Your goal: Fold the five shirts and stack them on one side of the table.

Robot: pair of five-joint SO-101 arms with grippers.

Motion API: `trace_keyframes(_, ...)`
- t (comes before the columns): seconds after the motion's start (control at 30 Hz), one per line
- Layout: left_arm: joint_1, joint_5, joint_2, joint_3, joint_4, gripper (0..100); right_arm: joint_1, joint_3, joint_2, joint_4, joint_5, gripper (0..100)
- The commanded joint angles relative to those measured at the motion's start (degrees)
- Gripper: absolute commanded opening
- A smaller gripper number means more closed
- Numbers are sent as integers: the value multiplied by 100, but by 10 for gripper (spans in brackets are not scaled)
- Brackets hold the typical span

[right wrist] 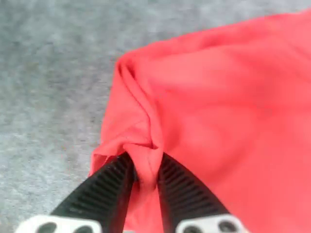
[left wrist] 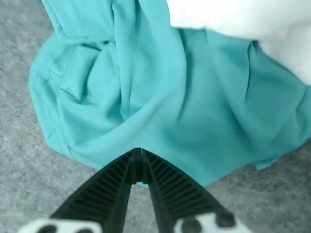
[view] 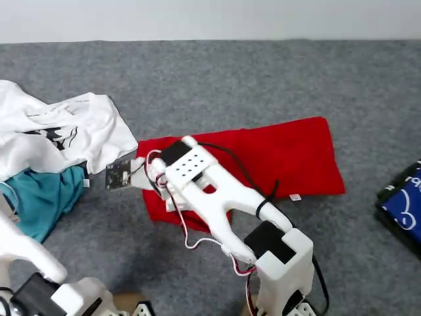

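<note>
Shirts: one red (view: 289,158) in right gripper (right wrist: 144,159), one white (view: 59,128), one teal (view: 39,197).

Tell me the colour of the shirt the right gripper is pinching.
The shirt is red, best seen in the right wrist view.

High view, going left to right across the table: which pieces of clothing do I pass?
white shirt and teal shirt → red shirt → blue cloth at the right edge.
</note>
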Motion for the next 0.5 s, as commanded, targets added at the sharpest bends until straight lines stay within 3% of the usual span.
trace_keyframes(0.0,9,-26,-237,40,-97,4,189,-325,-48,-163,132,10)
trace_keyframes(0.47,9,-26,-202,48,-114,4,418,-1046,769,-743,343,10)
